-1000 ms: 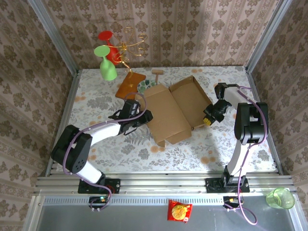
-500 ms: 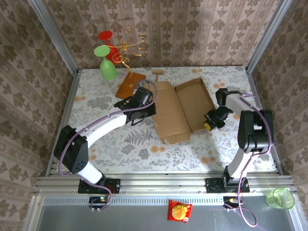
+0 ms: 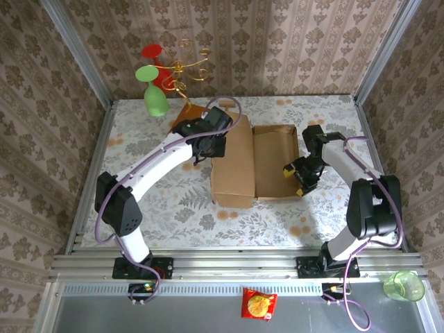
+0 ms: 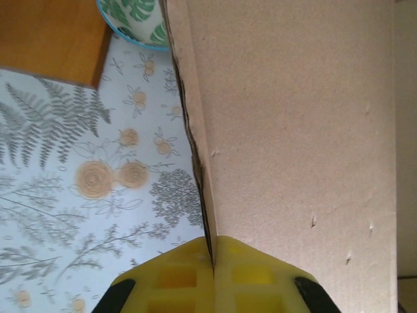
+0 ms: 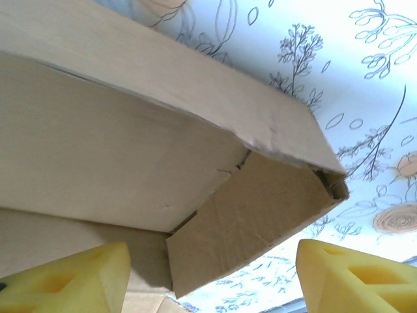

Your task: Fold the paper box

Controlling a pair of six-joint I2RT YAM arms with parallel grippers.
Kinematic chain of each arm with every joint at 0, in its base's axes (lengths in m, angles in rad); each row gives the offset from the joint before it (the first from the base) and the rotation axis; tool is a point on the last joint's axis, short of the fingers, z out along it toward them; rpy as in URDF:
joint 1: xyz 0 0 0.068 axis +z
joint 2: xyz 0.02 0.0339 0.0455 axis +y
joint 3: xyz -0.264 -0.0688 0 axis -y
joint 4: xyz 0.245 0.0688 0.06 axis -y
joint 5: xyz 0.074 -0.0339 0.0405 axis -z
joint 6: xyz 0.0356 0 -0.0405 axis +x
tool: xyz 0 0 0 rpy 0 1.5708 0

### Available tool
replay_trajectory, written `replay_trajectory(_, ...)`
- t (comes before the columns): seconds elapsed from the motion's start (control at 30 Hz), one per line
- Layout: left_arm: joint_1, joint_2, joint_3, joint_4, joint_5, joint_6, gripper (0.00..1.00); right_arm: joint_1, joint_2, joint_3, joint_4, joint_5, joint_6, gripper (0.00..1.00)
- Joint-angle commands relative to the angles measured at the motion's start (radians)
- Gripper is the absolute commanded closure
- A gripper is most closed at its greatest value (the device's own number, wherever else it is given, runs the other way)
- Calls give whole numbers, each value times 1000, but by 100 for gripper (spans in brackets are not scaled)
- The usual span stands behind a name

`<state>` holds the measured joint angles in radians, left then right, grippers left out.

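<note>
Left gripper (image 4: 214, 261) clamped on paper box (image 3: 234, 170) flap edge, arm outstretched; right gripper (image 5: 212, 270) wide open, box corner between fingers.

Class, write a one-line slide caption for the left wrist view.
Yellow-padded left gripper clamps the edge of the tan corrugated cardboard box over floral tablecloth.

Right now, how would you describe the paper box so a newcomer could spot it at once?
On the floral-patterned table, look at the centre. The paper box lies there: plain tan corrugated cardboard, a shallow open tray with a wide flat panel attached along one side. It is the largest item, and paler than the small reddish-brown wooden board near its far corner.
</note>
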<state>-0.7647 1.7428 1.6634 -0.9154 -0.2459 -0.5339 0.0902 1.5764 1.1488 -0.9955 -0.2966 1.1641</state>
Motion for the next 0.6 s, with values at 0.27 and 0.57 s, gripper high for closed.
replay_trajectory(0.27,-29,134,295,-293,-246,443,100,25,-177,44,393,3,-303,49)
replay_trajectory(0.57,-56,117,268,-17,-335,883,100,34,-202,-14,924,-94,-802,44)
